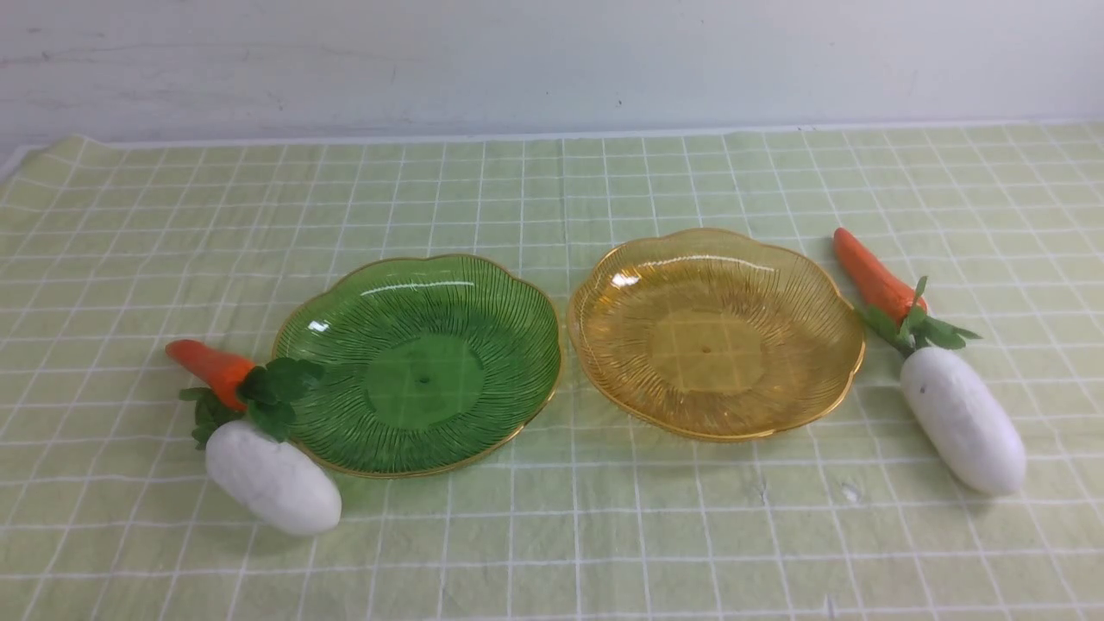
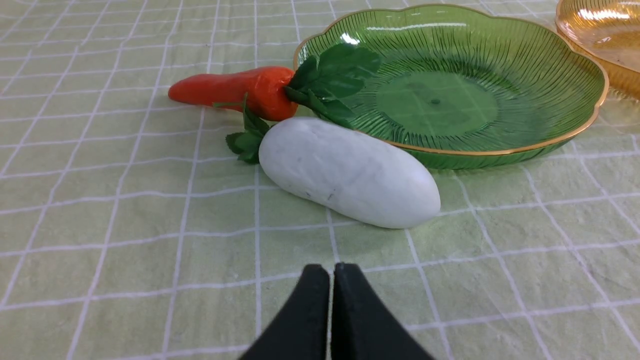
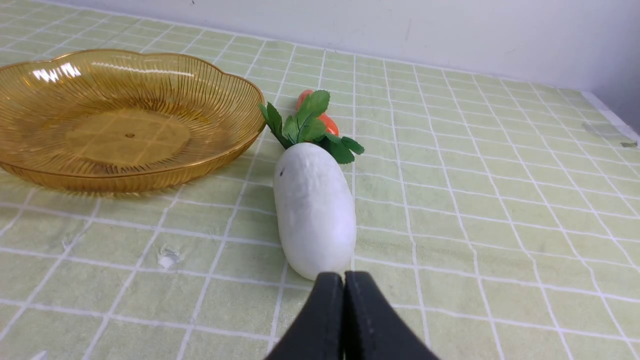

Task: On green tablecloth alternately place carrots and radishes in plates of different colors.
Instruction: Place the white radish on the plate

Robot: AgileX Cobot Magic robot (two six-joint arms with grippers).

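Observation:
Two ribbed plates sit side by side on the green tablecloth (image 1: 552, 535): a green plate (image 1: 345, 315) on the left and an amber plate (image 1: 638, 267) on the right; both hold nothing. Left of the green plate lie a carrot (image 1: 207, 366) and a white radish (image 1: 272, 477). Right of the amber plate lie another carrot (image 1: 873, 274) and radish (image 1: 962, 420). Neither arm shows in the front view. My left gripper (image 2: 331, 272) is shut, short of the radish (image 2: 350, 172) and carrot (image 2: 235, 90). My right gripper (image 3: 344, 280) is shut, just short of the radish (image 3: 314, 210).
A pale wall rises behind the cloth's far edge (image 1: 552, 135). The cloth has small scuff marks (image 1: 849, 492) near the front right. The cloth's left corner (image 1: 52, 147) curls at the back.

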